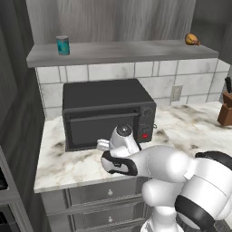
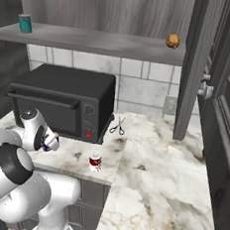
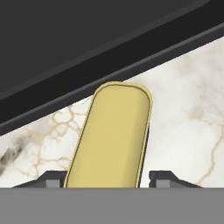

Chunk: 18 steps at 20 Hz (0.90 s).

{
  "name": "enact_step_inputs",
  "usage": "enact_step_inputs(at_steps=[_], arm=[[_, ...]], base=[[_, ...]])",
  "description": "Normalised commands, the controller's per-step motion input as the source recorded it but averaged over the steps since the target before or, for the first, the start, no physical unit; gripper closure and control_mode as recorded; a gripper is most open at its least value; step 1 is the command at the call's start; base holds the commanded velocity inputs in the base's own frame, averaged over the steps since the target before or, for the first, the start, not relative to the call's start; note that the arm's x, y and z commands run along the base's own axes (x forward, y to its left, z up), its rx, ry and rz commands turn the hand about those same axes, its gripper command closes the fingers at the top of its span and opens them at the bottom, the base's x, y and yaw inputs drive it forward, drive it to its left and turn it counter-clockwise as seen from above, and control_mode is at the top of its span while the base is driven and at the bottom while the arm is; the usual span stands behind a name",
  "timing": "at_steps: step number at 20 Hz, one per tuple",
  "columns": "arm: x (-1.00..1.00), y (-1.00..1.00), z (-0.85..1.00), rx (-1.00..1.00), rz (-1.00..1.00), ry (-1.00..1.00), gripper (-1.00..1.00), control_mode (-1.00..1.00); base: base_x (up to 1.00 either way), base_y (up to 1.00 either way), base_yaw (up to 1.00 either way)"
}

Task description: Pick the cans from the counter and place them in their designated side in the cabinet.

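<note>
The yellow-topped can, dark blue at its side, sits between the 2 jaws, which hold it.

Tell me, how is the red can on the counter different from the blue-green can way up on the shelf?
The red can has white bands; the teal can is plain blue-green with a pale top. The red can stands low on the marble counter, near its front edge; the teal can stands high at the left end of the shelf board, above the microwave. Both are small, upright cylinders, and nothing touches either one.
</note>
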Motion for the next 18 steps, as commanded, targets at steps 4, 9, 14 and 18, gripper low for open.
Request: enact_step_inputs(at_steps=[4, 9, 14, 18], arm=[[0.00, 0.00, -0.06, 0.01, 0.00, 0.00, 1.00, -1.00], [0.00, 0.00, 0.00, 0.02, 0.00, 0.00, 1.00, -1.00], [-0.10, -0.02, 0.15, 0.02, 0.00, 0.00, 1.00, -1.00], [-0.30, -0.08, 0.19, 0.01, 0.00, -0.01, 1.00, -1.00]], base=[[0.00, 0.00, 0.00], [0.00, 0.00, 0.00], [0.00, 0.00, 0.00], [0.00, 0.00, 0.00]])
